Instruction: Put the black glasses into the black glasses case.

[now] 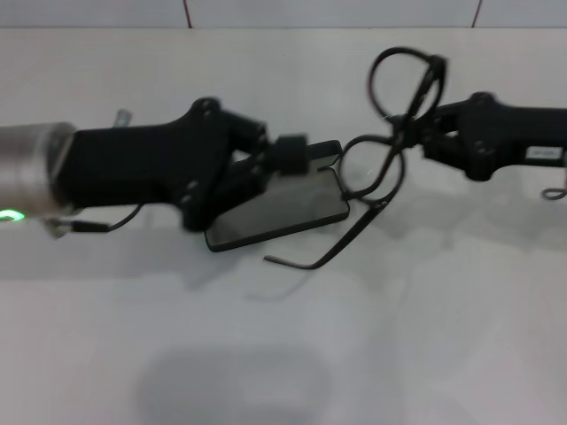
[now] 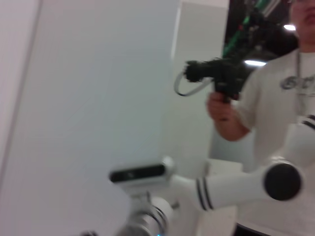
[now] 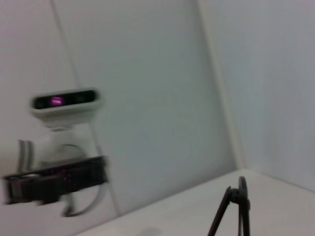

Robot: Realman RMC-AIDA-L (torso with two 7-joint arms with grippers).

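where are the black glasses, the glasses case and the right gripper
black glasses (image 1: 370, 168), head view, on the lower lens rim
black glasses case (image 1: 283, 212), head view, on its dark glossy face
right gripper (image 1: 409, 129), head view, at its tip by the glasses frame

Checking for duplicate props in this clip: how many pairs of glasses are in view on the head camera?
1. The black glasses hang in the right gripper, beside the open black glasses case that lies on the white table. None appear hidden.
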